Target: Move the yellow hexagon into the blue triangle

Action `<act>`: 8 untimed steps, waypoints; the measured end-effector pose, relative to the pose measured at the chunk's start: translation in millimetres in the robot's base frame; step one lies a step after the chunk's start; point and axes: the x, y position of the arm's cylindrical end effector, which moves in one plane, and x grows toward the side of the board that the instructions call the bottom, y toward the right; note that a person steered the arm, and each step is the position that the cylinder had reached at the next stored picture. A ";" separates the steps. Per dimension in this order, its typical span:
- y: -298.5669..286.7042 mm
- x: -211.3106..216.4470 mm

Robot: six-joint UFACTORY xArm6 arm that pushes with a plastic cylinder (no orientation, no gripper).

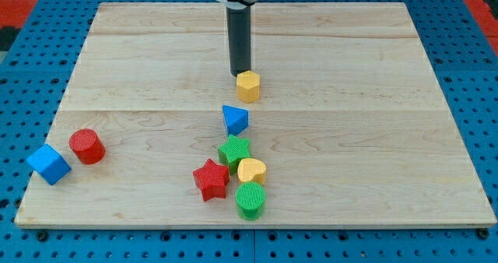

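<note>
The yellow hexagon (248, 85) stands near the board's middle, a little toward the view's top. My tip (240, 72) is just above and slightly left of it, touching or nearly touching its top-left edge. The blue triangle (234, 119) lies a short way below the hexagon, slightly to the view's left, with a small gap between them.
A green star (233, 150), a yellow heart (251, 170), a red star (211, 179) and a green cylinder (250, 200) cluster below the triangle. A red cylinder (86, 146) and a blue cube (48, 164) sit at the lower left. The wooden board (373, 99) lies on a blue pegboard.
</note>
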 end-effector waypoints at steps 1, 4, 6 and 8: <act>40.4 -8.8; -37.5 37.6; -28.6 59.9; -28.6 79.8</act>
